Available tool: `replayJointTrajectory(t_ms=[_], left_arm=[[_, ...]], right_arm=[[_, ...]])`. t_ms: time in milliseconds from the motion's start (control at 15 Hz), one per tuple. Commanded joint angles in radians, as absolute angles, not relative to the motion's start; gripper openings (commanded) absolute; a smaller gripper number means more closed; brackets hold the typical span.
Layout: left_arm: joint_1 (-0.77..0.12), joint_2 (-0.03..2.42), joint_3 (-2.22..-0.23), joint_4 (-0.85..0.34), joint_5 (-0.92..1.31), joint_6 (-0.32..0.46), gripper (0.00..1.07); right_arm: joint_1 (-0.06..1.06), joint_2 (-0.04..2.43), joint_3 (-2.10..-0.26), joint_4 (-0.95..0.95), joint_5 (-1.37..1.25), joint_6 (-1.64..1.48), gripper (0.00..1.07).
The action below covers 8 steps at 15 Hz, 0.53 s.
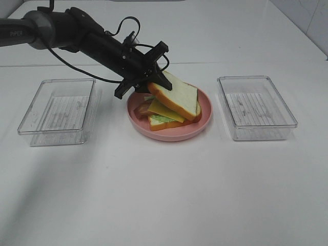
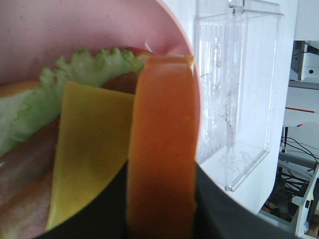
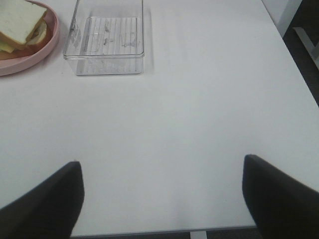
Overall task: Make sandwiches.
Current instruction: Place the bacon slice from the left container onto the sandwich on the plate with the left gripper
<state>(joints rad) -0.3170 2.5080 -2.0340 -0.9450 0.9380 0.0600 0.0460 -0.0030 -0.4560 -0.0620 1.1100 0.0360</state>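
The sandwich stack sits on the pink plate (image 1: 169, 134): a bottom bread slice (image 1: 164, 124), green lettuce (image 1: 163, 118) and a yellow cheese slice (image 1: 164, 108). A white top bread slice (image 1: 177, 97) leans tilted over them. My left gripper (image 1: 154, 82) is shut on that slice's raised back-left edge. In the left wrist view the orange crust (image 2: 159, 149) runs between the dark fingers, with cheese (image 2: 89, 149) and lettuce (image 2: 79, 69) beside it. My right gripper (image 3: 162, 199) is open over bare table, holding nothing, far from the plate (image 3: 30, 62).
A clear plastic tray (image 1: 57, 111) stands left of the plate and another (image 1: 256, 106) right of it, both holding nothing. The right tray (image 3: 107, 42) also shows in the right wrist view. The white table ends near the right gripper.
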Motion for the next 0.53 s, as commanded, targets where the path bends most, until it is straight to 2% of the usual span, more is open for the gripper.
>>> replayJointTrajectory(t_ms=[67,133,200,267,533], left_arm=[[-0.320,2.501,-2.032,-0.849,0.949,0.014,0.62],[-0.320,2.499,-2.032,-0.833,0.949,0.014,0.68],[-0.321,2.483,-2.032,-0.821,0.940,0.014,0.80],[-0.321,2.466,-2.033,-0.814,0.928,0.014,0.83],[-0.329,2.441,-2.117,-0.685,0.981,-0.094,0.83]], right_arm=[[0.041,-0.032,-0.452,-0.065,1.100,0.029,0.85],[0.041,-0.032,-0.452,-0.065,1.100,0.029,0.85],[0.041,-0.032,-0.452,-0.065,1.100,0.029,0.85],[0.041,-0.032,-0.452,-0.065,1.100,0.029,0.85],[0.041,-0.032,-0.452,-0.065,1.100,0.029,0.85]])
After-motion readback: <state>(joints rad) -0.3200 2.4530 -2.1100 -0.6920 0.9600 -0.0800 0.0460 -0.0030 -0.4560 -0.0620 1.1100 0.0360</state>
